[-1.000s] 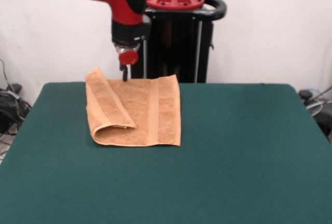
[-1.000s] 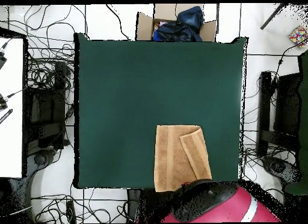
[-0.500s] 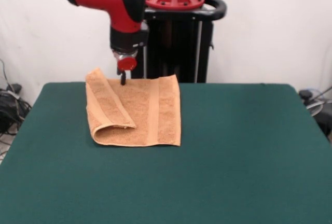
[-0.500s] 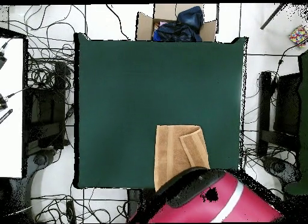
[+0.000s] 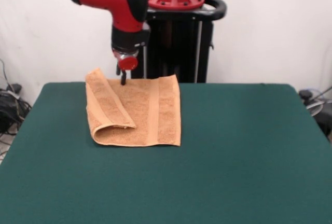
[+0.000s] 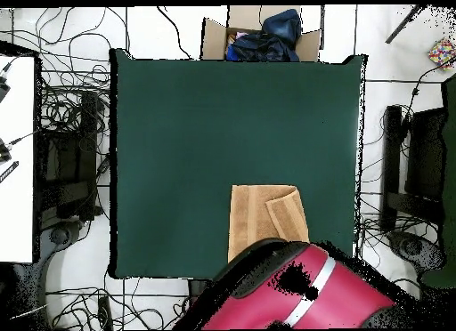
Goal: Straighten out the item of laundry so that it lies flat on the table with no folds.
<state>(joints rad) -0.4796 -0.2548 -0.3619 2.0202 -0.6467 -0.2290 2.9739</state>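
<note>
The orange-tan towel [image 5: 148,112] lies on the dark green table [image 5: 233,156] at its far left, close to the robot's side. Its left part is folded over as a long flap [image 5: 106,105] with a rolled fold at the near edge. A woven band runs along its right part. My gripper [image 5: 123,80] hangs from the red arm over the towel's far edge, just right of the flap's top, touching or nearly touching the cloth. In the overhead view the arm [image 6: 294,292] covers the gripper and the towel's [image 6: 254,216] near end.
The black pedestal [image 5: 176,37] stands right behind the towel. In the overhead view a cardboard box with dark clothes [image 6: 263,38] sits beyond the table's far edge, a white desk [image 6: 16,158] is at the left, and cables lie on the floor around.
The arm has swung further over the towel in the overhead view, covering more of it. The gripper has dropped slightly at the towel's far edge. The towel has not moved.
</note>
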